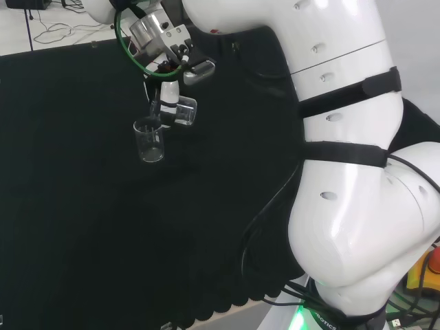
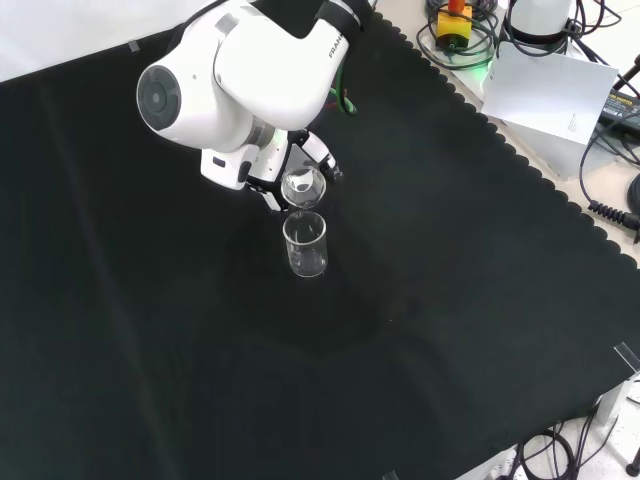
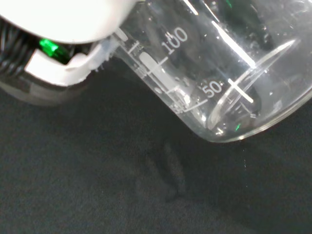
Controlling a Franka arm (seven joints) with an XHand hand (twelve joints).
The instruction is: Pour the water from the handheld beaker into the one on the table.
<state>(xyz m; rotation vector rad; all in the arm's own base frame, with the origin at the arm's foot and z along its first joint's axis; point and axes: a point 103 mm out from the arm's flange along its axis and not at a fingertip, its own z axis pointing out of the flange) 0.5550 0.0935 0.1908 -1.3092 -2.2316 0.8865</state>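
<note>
A clear glass beaker [image 1: 149, 140] stands upright on the black cloth [image 1: 75, 206]; in the front view this table beaker [image 2: 305, 244] is just below the hand. The hand [image 1: 167, 96] holds a second clear beaker [image 1: 184, 111] tipped far over, its mouth toward the standing one. In the front view the held beaker [image 2: 303, 186] hangs right above the table beaker's rim, with the hand [image 2: 272, 168] curled round it. The wrist view shows the held beaker [image 3: 219, 78] tilted, with printed scale marks, and a white part of the hand [image 3: 68, 19] beside it. Whether water is inside either beaker I cannot tell.
The arm's big white links [image 1: 344, 172] stand at the right of the head view, and a white link with a grey cap [image 2: 200, 90] stands over the hand in the front view. Cables and a white box [image 2: 545, 90] lie beyond the cloth's scalloped edge.
</note>
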